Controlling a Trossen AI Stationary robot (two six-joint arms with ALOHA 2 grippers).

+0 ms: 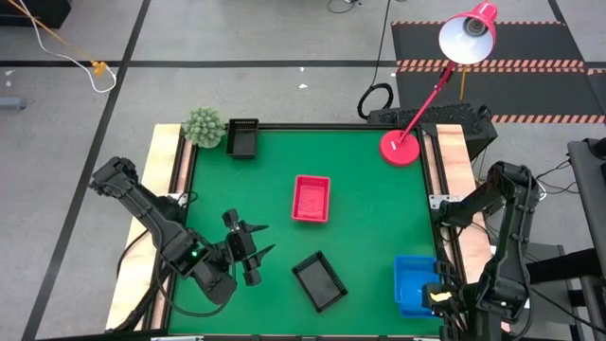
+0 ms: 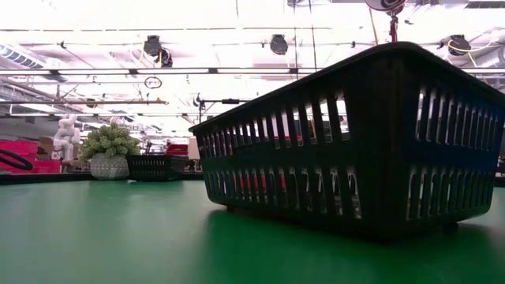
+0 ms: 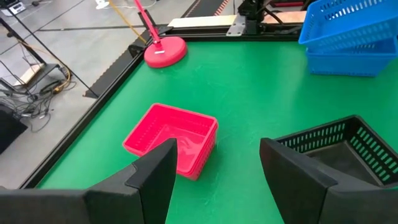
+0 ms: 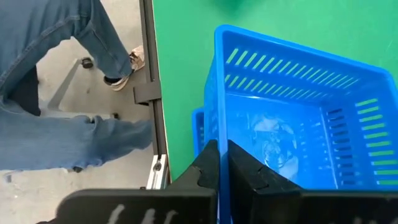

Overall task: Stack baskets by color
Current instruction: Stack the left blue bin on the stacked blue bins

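1. One blue basket is held tilted above another at the table's near right corner; the right gripper is clenched on the top one's wall.
2. The left gripper hangs released between the red basket, long axis front-to-back, and the skewed black basket.

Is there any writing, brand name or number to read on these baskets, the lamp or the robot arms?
None can be read.
Blue baskets, pink basket, black basket: plain plastic, no labels.
Red lamp: no visible marking.
Clock-like round sign in the room behind: too small to read.
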